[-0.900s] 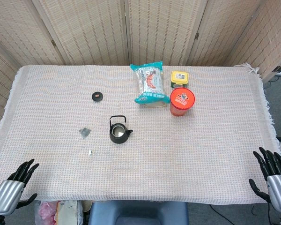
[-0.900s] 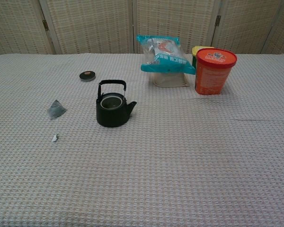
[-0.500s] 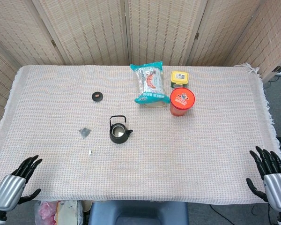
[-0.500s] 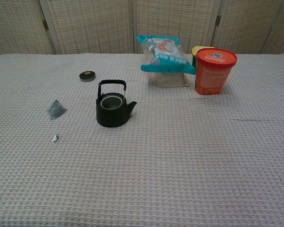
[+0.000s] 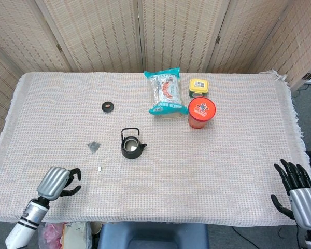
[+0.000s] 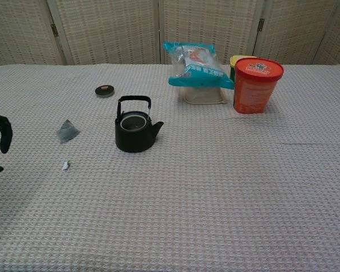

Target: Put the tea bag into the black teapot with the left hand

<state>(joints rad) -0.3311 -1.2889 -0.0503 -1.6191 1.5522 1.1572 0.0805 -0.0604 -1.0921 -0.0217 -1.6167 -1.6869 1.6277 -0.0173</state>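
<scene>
L hand (image 5: 56, 182) hovers over desk (image 5: 223, 155), fingers apart, empty, prob. lining up for tea bag (image 5: 95, 146) at its 1 o'clock. Bag lies at pot's (image 5: 131, 145) 9 o'clock; lid off, ready. R hand (image 5: 296, 193) idle, spread.

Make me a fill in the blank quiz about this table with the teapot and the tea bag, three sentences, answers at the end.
1. The black teapot stands with its lid ____.
2. The tea bag lies on the ____, not yet in the teapot.
3. The ____ hand is over the table nearest the tea bag, while the right hand is at the table's edge.

Answers: off; table; left
</scene>
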